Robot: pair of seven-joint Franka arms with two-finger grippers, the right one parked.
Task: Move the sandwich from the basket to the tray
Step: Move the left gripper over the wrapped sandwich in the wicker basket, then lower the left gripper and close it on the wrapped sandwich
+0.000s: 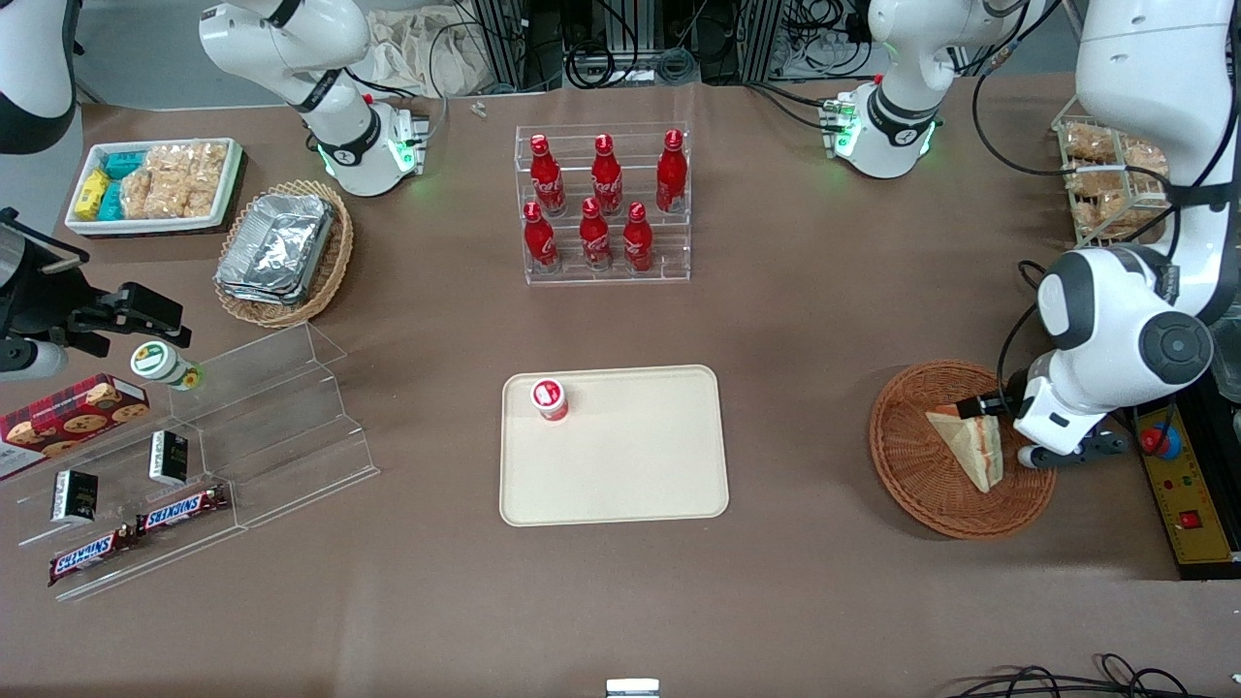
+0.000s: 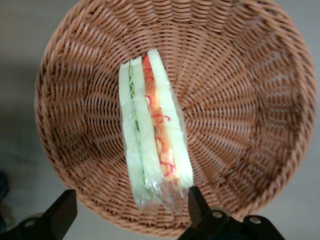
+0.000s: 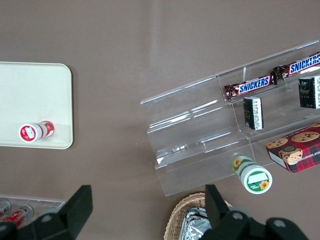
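Tray (image 1: 620, 485) lies flat mid-desk, cream, rounded corners, low rim; a small red-capped bottle (image 1: 549, 398) stands on it near the corner toward the parked arm's end, farther from the front camera

Basket (image 1: 911, 475) sits on the desk (image 1: 795, 320) toward the working arm's end, well apart from the tray; round, shallow, reddish-brown wicker

Sandwich (image 1: 970, 441) lies in the basket: triangular wedge in clear wrap, pale bread. Wrist view shows its cut edge (image 2: 152, 135): white bread slices, a thin green layer beside one slice, an orange-red filling strip beside the next. Its narrow end points toward the basket's rim, its broad end lies nearer the gripper

Left arm is folded low over the basket's edge at the working arm's end, wrist turned down. Gripper (image 1: 1003, 427) hangs just above the basket, over the sandwich's broad end. Jaws spread wide in the wrist view, one finger (image 2: 62, 212) outside the rim, the other finger (image 2: 197, 202) just beside the sandwich's corner; the gap is wider than the wedge's thickness. Nothing held; whether a finger touches the wrap cannot be told
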